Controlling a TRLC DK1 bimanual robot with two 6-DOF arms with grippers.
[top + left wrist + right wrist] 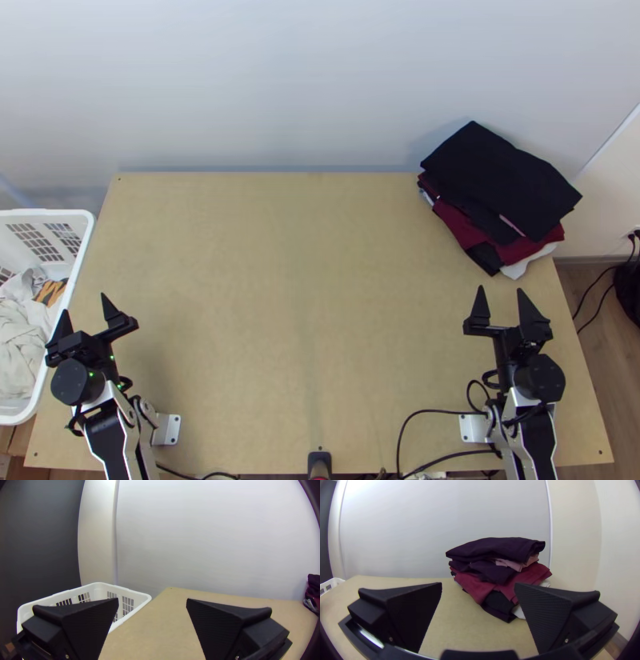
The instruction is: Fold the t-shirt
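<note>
At the table's far right corner in the top view lies a pile of folded garments point(500, 180), a black one uppermost with dark red, pink and white cloth beneath; the right wrist view shows the same pile point(496, 566) beyond the fingers. My left gripper point(86, 306) is open over the table's left edge beside the basket, holding nothing; its two fingers stand wide apart in its wrist view point(152, 600). Open and likewise without cloth, my right gripper point(500, 292) is near the right edge, on the near side of the pile; its wrist view has it too point(478, 585).
A white laundry basket point(78, 232) holding light, crumpled cloth point(24, 344) stands against the table's left side. The wooden table point(296, 304) spreads between the arms, with black cables point(432, 412) along its near edge. A pale wall point(320, 80) rises behind it.
</note>
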